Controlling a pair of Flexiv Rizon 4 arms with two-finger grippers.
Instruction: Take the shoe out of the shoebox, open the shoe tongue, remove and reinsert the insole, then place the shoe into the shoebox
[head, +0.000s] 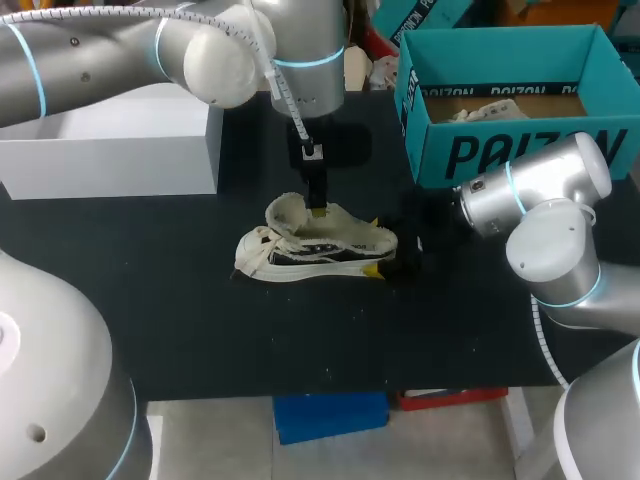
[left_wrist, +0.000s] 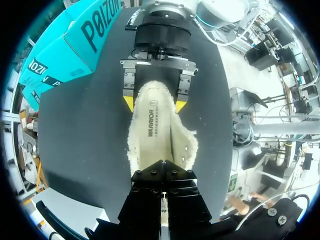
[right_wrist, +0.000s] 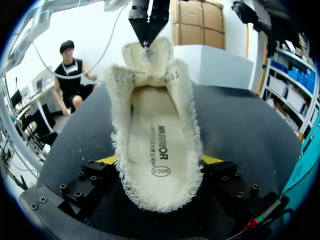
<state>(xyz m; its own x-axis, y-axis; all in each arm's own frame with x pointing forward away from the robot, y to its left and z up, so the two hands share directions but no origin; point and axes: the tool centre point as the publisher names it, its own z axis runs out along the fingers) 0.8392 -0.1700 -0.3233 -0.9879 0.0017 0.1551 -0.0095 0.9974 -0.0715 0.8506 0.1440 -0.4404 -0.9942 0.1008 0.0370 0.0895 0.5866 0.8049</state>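
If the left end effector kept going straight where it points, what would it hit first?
The left end effector pinches the shoe tongue, so that is first. Pushing on, it would probably meet the insole next, though depth is unclear.

The shoe (head: 315, 245) is showing cream-white, with black stripes running along its side, and its insole (right_wrist: 156, 131) is carrying black print. The shoebox (head: 520, 150) is showing teal with black lettering. The desk (head: 200, 320) is lying black. The right claw (right_wrist: 160, 161) is wearing yellow tips on black fingers.
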